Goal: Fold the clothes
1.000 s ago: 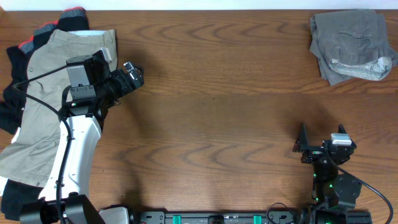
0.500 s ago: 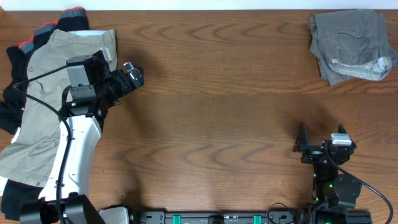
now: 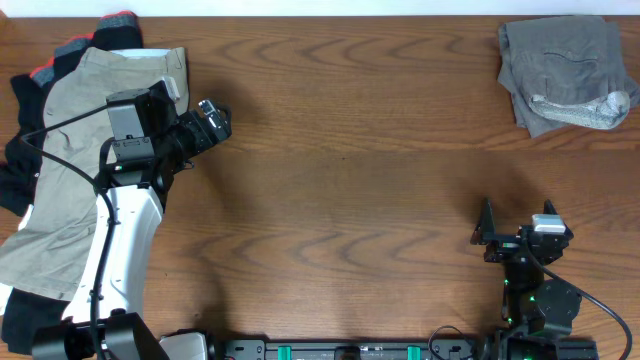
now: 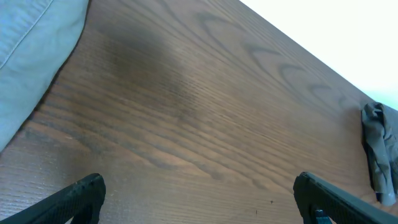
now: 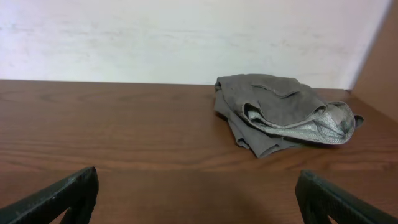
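We see dark grey shorts with pale speckled lining upper right, khaki shorts over black pieces and a red-banded piece at left, on a brown wood-grain desk.

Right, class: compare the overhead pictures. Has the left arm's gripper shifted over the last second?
No. The left gripper sits at the same spot, just beyond the edge of the khaki cotton shorts, over the brown wooden table.

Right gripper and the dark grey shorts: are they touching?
Apart. The overhead view shows bare table between the right gripper and the dark grey shorts, which lie at the far corner.
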Action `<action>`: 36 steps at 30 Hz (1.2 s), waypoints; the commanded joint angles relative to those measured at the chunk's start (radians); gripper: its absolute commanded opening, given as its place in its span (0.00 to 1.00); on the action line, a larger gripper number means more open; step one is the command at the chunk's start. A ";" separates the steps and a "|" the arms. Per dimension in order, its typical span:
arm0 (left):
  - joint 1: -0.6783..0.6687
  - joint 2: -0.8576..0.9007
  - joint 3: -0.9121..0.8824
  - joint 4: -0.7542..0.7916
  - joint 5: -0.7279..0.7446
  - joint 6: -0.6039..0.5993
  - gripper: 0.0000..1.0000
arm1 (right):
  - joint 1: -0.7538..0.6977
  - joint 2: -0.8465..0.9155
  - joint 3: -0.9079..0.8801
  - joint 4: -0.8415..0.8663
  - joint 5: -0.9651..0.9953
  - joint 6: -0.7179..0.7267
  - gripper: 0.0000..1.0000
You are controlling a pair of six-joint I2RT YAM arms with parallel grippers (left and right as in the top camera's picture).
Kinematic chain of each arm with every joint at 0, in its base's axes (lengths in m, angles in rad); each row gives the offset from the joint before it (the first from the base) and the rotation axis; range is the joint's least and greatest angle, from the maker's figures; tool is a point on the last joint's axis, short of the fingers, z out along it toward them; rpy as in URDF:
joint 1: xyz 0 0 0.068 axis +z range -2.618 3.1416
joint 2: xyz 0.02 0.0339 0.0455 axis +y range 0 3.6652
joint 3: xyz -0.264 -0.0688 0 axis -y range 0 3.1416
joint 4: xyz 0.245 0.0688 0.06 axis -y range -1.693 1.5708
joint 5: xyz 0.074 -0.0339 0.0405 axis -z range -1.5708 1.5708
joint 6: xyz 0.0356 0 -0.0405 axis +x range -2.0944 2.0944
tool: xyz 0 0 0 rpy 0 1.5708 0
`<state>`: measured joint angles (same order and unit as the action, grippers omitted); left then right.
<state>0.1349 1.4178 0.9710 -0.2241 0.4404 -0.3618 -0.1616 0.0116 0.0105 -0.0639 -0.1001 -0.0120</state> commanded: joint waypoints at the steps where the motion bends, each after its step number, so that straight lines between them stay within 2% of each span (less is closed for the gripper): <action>1: 0.004 -0.003 -0.004 -0.007 -0.008 0.018 0.98 | 0.010 -0.006 -0.005 0.000 0.006 -0.012 0.99; 7: -0.002 -0.139 -0.007 -0.098 -0.098 0.036 0.98 | 0.010 -0.006 -0.005 0.000 0.006 -0.012 0.99; 14: -0.059 -0.420 -0.092 -0.127 -0.098 0.336 0.98 | 0.010 -0.006 -0.005 0.000 0.006 -0.012 0.99; 17: -0.067 -0.553 -0.164 -0.126 -0.098 0.407 0.98 | 0.010 -0.006 -0.005 0.000 0.006 -0.012 0.99; 21: -0.066 -0.729 -0.301 -0.079 -0.114 0.410 0.98 | 0.010 -0.006 -0.005 0.000 0.006 -0.012 0.99; 30: -0.066 -1.019 -0.665 0.227 -0.113 0.410 0.98 | 0.010 -0.006 -0.005 0.000 0.006 -0.012 0.99; 36: -0.069 -1.149 -0.789 0.275 -0.119 0.410 0.98 | 0.010 -0.005 -0.005 0.000 0.006 -0.012 0.99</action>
<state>0.0692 0.3294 0.2127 0.0345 0.3328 0.0319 -0.1616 0.0116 0.0097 -0.0631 -0.0994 -0.0120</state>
